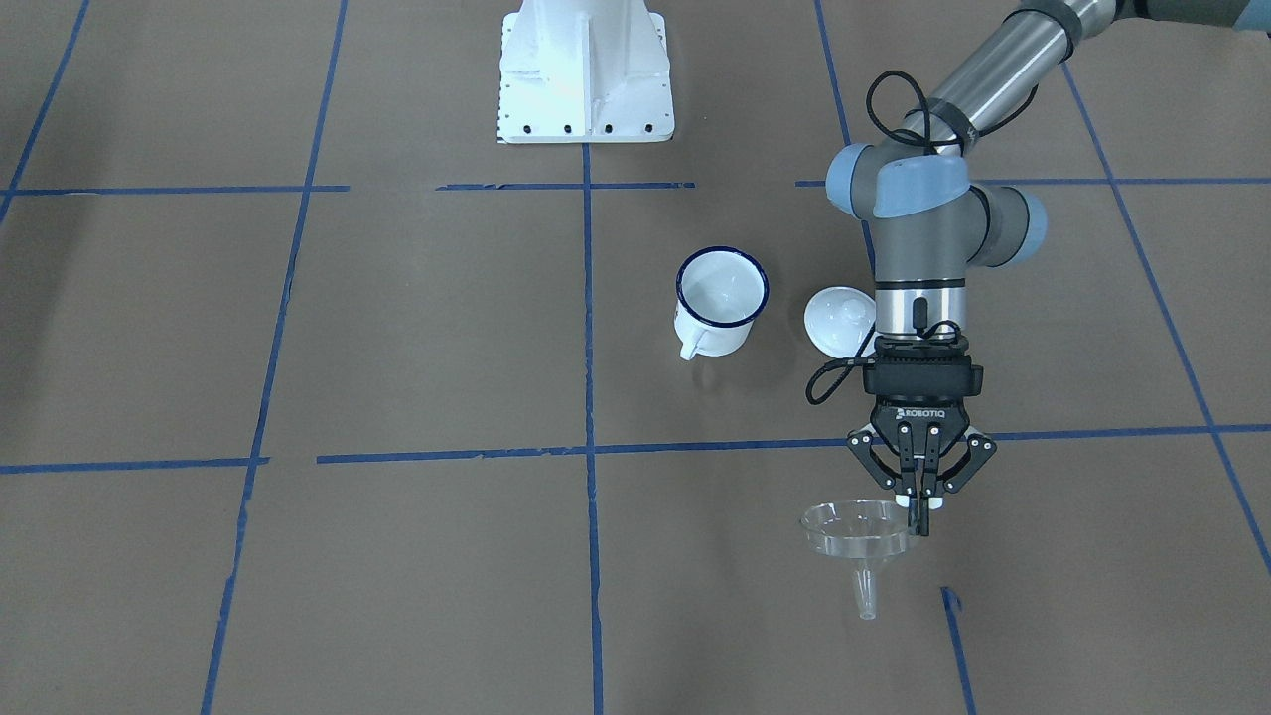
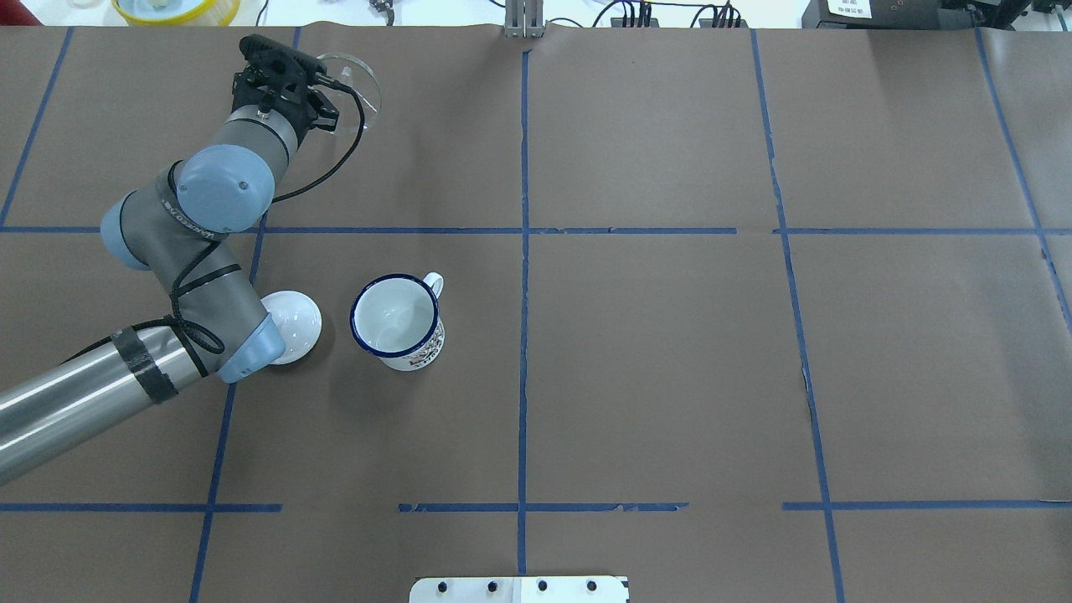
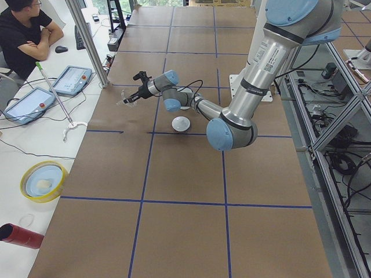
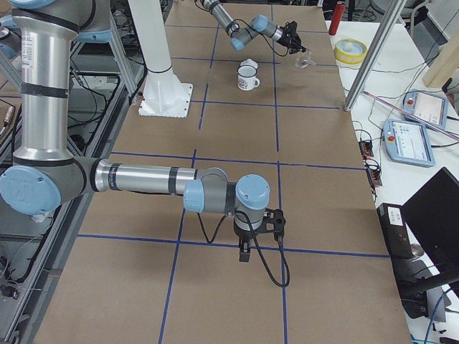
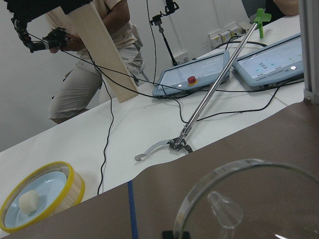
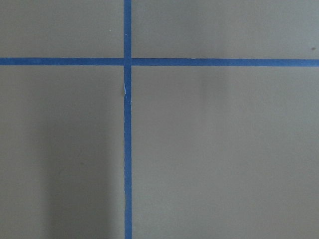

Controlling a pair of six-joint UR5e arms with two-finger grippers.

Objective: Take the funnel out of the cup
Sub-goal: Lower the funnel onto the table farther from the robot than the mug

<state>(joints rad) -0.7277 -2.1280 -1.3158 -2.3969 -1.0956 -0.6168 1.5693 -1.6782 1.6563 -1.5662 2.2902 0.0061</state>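
The clear funnel (image 1: 856, 531) is out of the cup, held over the table near its far edge. My left gripper (image 1: 921, 514) is shut on the funnel's rim; the funnel also shows in the overhead view (image 2: 358, 77) and the left wrist view (image 5: 249, 199). The white cup (image 1: 722, 290) with a dark blue rim stands upright and empty, handle toward the far side (image 2: 395, 316). My right gripper (image 4: 244, 254) shows only in the right exterior view, low over the table; it is open.
A white domed lid (image 1: 839, 318) lies next to the cup, under my left forearm (image 2: 293, 322). The white robot base (image 1: 584, 70) stands at the near edge. Past the far edge are a yellow bowl (image 5: 35, 199), a grabber tool (image 5: 214, 89) and operators.
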